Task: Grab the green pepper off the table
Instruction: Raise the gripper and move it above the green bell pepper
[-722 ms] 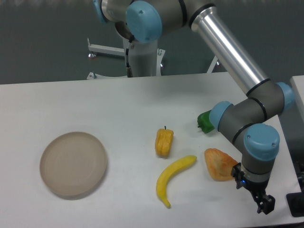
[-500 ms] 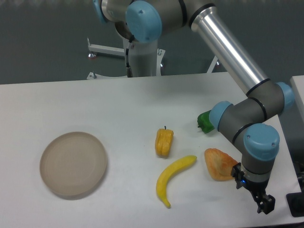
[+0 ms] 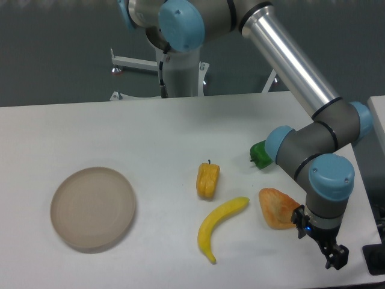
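Observation:
The green pepper (image 3: 260,155) lies on the white table (image 3: 150,138) at the right, mostly hidden behind the arm's grey elbow joint; only its left part shows. My gripper (image 3: 337,260) hangs near the table's front right corner, well in front of the pepper and just right of an orange object. Its small dark fingers stand wide apart and hold nothing.
A yellow-orange pepper (image 3: 208,179) lies mid-table, with a yellow banana (image 3: 219,226) in front of it. An orange lumpy object (image 3: 278,208) lies beside the gripper. A round beige plate (image 3: 92,208) sits at the left. A dark object (image 3: 374,259) is at the right edge.
The gripper has shifted very slightly; nothing else has moved.

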### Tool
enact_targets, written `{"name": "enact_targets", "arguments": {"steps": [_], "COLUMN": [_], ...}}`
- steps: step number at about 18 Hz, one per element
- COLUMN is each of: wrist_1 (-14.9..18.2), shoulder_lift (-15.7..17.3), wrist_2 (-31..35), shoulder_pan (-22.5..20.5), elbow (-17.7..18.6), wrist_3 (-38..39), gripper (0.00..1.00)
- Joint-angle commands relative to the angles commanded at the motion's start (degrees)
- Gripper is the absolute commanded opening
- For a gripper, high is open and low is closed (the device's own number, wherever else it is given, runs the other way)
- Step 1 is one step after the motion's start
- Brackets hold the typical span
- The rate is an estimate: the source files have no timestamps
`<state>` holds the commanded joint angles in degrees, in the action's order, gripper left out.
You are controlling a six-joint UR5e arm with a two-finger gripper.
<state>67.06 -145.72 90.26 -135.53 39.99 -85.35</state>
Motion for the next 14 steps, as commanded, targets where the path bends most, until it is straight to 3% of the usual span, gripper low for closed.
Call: {"name": "enact_targets", "arguments": {"steps": [6,11,14], "wrist_1": [0.4,2.4,2.8], "shoulder_lift": [5.2,14.3,18.2], "wrist_2": [0.0,-1.7,-2.5], "shoulder_pan": [-0.3,-3.1,-5.0], "elbow": [5.4,16.0,21.5], "wrist_3": [1.1,1.1,1.1], "gripper": [1.00,1.00,1.00]}}
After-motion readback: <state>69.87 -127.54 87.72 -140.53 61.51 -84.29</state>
